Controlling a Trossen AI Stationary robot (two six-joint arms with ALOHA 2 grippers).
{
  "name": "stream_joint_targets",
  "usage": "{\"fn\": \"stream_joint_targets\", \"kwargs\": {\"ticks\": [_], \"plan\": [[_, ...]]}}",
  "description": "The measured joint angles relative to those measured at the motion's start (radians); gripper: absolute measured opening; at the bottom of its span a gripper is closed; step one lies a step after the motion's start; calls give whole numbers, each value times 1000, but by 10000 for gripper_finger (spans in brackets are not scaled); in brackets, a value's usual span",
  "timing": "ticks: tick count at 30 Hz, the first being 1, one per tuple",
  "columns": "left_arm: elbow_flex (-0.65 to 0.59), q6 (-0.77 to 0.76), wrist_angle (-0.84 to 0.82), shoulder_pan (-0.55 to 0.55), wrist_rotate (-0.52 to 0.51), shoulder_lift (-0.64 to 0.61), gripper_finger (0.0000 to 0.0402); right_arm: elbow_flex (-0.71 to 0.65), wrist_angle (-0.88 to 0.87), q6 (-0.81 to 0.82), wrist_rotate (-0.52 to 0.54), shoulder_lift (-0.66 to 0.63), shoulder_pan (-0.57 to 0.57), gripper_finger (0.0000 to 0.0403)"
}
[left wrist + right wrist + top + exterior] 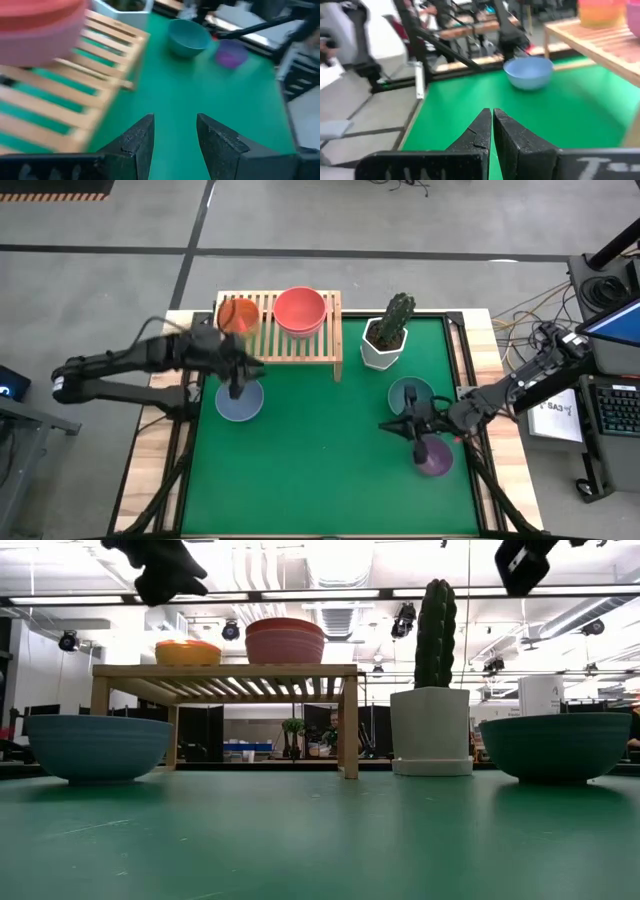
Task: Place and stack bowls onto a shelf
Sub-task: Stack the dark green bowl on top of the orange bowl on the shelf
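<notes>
The light-wood shelf (285, 340) stands at the mat's far left. On its slats sit a small red-orange and yellow bowl stack (238, 315) and a coral-red bowl nested in a pink one (300, 310). A blue-grey bowl (240, 402), a teal bowl (410, 393) and a purple bowl (434, 459) rest on the green mat. No lime green bowl shows. My left gripper (175, 135) is open and empty, above the blue-grey bowl (97, 745). My right gripper (492, 130) is shut and empty, raised between the teal and purple bowls.
A white faceted pot with a cactus (385, 340) stands right of the shelf, close behind the teal bowl. The mat's middle and near part (320, 470) lie open. Desks, cables and a keyboard (615, 405) lie beyond the table's right edge.
</notes>
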Motion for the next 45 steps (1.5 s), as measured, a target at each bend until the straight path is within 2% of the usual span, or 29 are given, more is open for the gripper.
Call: {"fn": "stream_joint_targets", "kwargs": {"ticks": [5, 9, 14, 17, 23, 28, 32, 39, 45], "plan": [[-145, -89, 184, -191, -123, -21, 130, 78, -222, 129, -1, 22, -62, 9], [-215, -142, 306, -305, -213, -10, 130, 165, -492, 313, -11, 38, -95, 9], [-224, -159, 363, -378, -262, 24, 130, 298, -900, 620, -14, 76, -136, 9], [-205, -148, 370, -389, -311, 53, 130, 366, -1033, 694, -24, 114, -152, 15], [-165, -105, 368, -389, -402, 108, 130, 477, -1173, 719, -66, 240, -180, 72], [-122, -77, 368, -389, -459, 151, 130, 532, -1332, 831, -71, 363, -203, 133], [-102, -45, 367, -389, -474, 177, 130, 537, -1350, 855, -89, 451, -223, 165], [-104, -32, 366, -389, -477, 200, 130, 536, -1319, 843, -140, 549, -257, 173], [-106, -34, 369, -390, -500, 204, 130, 533, -1315, 832, -142, 612, -287, 142]]}}
